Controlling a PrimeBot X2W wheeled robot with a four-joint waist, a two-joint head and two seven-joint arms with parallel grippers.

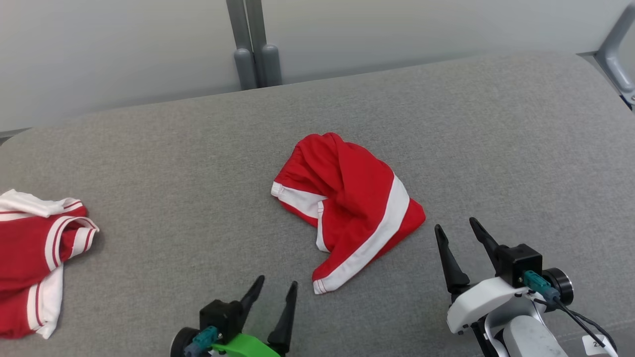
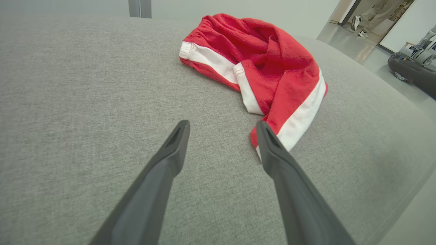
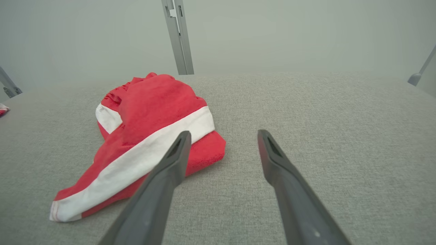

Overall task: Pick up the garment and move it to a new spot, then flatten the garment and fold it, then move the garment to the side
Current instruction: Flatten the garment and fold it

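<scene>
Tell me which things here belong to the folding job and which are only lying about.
For the job: crumpled red shorts in the middle; left gripper, open; right gripper, open.
Lying about: red and white clothes at the left edge; grey posts.

A grey fabric-covered surface (image 1: 149, 163) with rounded corners spreads across the foreground. Behind it rises a plain pale wall (image 1: 124, 44), softly and evenly lit, with a pair of grey upright posts (image 1: 253, 44) against it. In the left wrist view a glossy pale floor (image 2: 340, 41) lies beyond the surface's edge, and a person's legs (image 2: 374, 10) stand on it.
</scene>
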